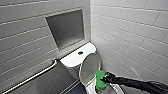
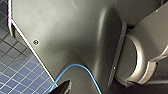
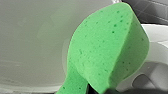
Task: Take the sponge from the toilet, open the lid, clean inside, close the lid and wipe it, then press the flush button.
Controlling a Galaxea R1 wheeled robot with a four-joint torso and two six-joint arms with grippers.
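Right pincer (image 1: 104, 80) clamps the sponge (image 1: 99, 75), lid (image 1: 88, 66) raised just beyond it; best press flat, sweeping inside the toilet (image 1: 75, 59).

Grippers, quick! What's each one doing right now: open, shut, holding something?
Left gripper: cannot be told from the left wrist view.
Right gripper: closed, holding the green sponge over the open toilet.
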